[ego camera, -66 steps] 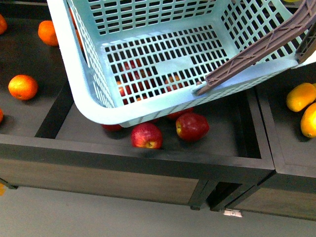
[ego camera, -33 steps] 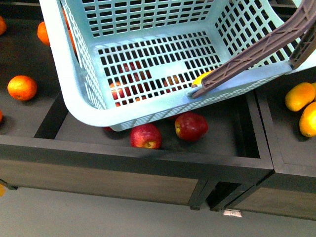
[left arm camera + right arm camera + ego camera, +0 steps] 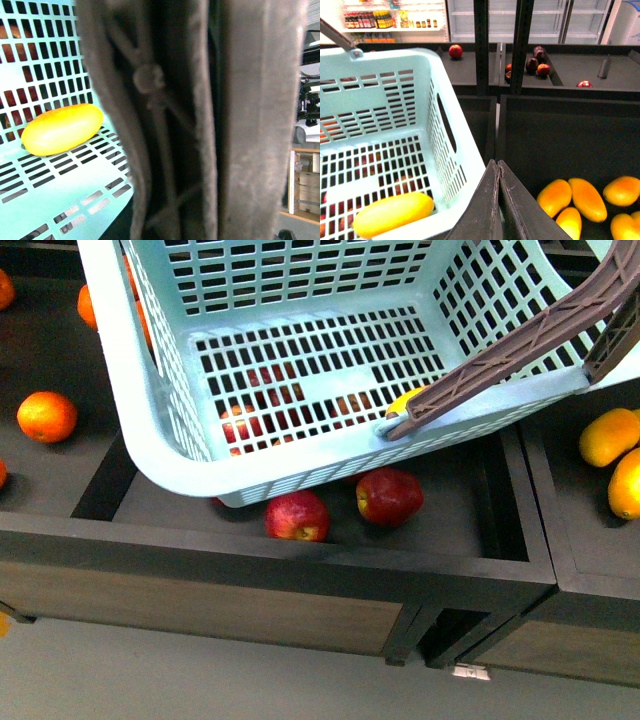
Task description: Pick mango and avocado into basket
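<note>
While the right gripper (image 3: 496, 167) hung just outside the aqua shopping basket (image 3: 465, 145), its two dark jaws stood pressed together with nothing between them. The left gripper's state could not be told: its wrist view was filled by the blurred brown lattice of the basket handle (image 3: 170, 125), very close, and no finger could be made out against it.

The mango (image 3: 392, 214) lay on its side on the slotted floor of the basket, close against the wall where the handle hinged. So that half of the task looked done. No avocado could be identified with certainty. A few dark fruits (image 3: 534, 59) sat in a far bin, too small to name.

The basket hung tilted above the bin of red apples (image 3: 297, 515), with oranges (image 3: 46, 416) in the bin to the left and loose mangoes (image 3: 610, 435) in the one to the right. Light, stiff plastic on a hinged handle would probably swing, and a smooth oval mango could roll on that sloping floor.

An avocado should handle much like the mango in weight, firm but easily bruised. Its dull skin would likely slip less. The sensible hold seemed to be across the short middle, jaws on the two long flanks, with only moderate squeeze.
</note>
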